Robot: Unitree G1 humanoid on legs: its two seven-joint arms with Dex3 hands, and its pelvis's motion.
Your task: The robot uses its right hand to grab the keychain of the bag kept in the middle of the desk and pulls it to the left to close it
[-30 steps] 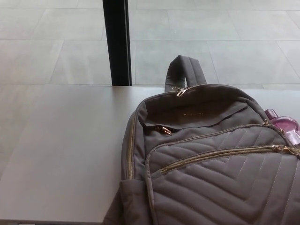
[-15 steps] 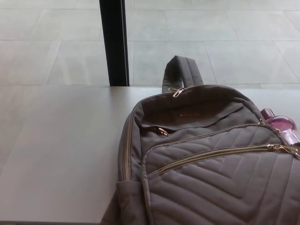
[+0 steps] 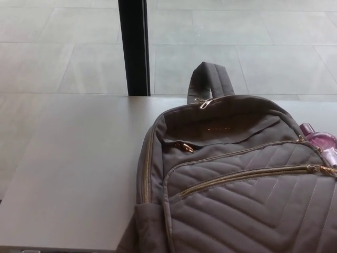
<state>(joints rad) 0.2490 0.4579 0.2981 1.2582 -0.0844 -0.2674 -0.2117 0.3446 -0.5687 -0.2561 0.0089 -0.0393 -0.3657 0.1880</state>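
Observation:
A grey-brown quilted backpack (image 3: 237, 179) lies on the pale desk (image 3: 79, 168), filling the lower right of the head view. Its main compartment is zipped shut below the carry handle (image 3: 210, 79). One gold zipper pull (image 3: 202, 102) rests at the top by the handle, another gold pull (image 3: 184, 147) sits at the left end of the upper pocket. A third gold pull (image 3: 318, 169) lies at the right end of the front pocket zipper. Neither hand shows in the frame.
A pink translucent object (image 3: 320, 140) peeks out behind the bag's right side. A black vertical post (image 3: 135, 47) stands behind the desk's far edge. Beyond it lies a tiled floor (image 3: 253, 42). The desk's left edge runs diagonally at the lower left.
Only the camera has shifted slightly from side to side; the bag and its zipper pulls lie as before.

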